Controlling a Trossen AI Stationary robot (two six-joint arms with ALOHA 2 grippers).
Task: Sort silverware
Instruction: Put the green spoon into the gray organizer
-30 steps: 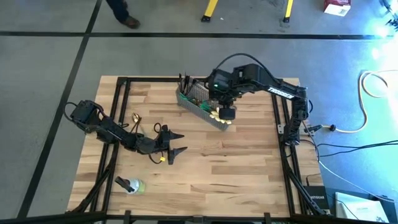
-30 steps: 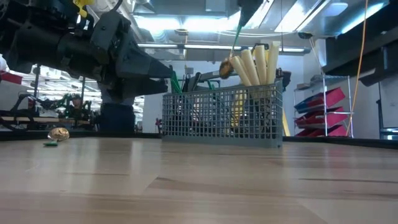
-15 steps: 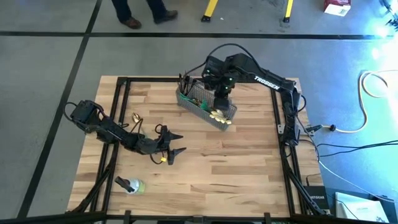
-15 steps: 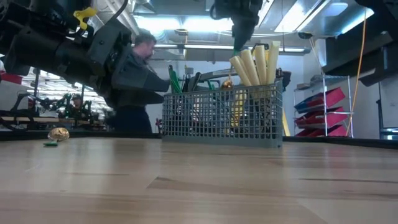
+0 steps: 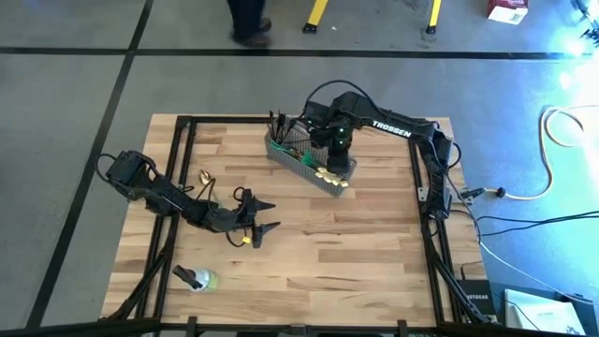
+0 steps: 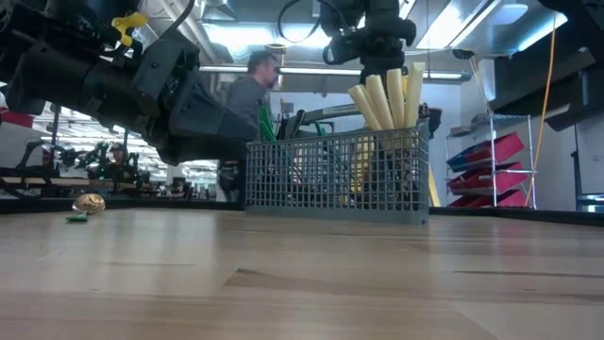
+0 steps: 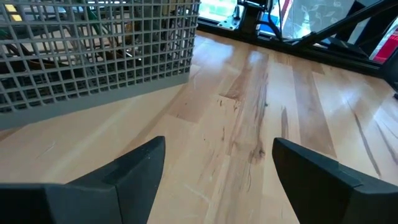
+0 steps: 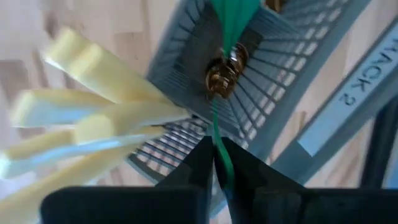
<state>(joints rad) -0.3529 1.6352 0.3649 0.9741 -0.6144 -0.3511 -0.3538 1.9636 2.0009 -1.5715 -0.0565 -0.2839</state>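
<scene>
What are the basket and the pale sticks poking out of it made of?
The basket looks like grey wire mesh, probably coated metal: thin crossing bars, matte. The pale sticks are knife handles; their smooth, even cream surface suggests plastic, though I can't be sure.

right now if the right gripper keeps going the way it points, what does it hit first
The right gripper, fingers shut on a green strip with a gold spoon hanging from it, points down into the basket. The spoon would likely meet the basket floor first; the cream knives stand just beside that line, though depth is unclear.
</scene>
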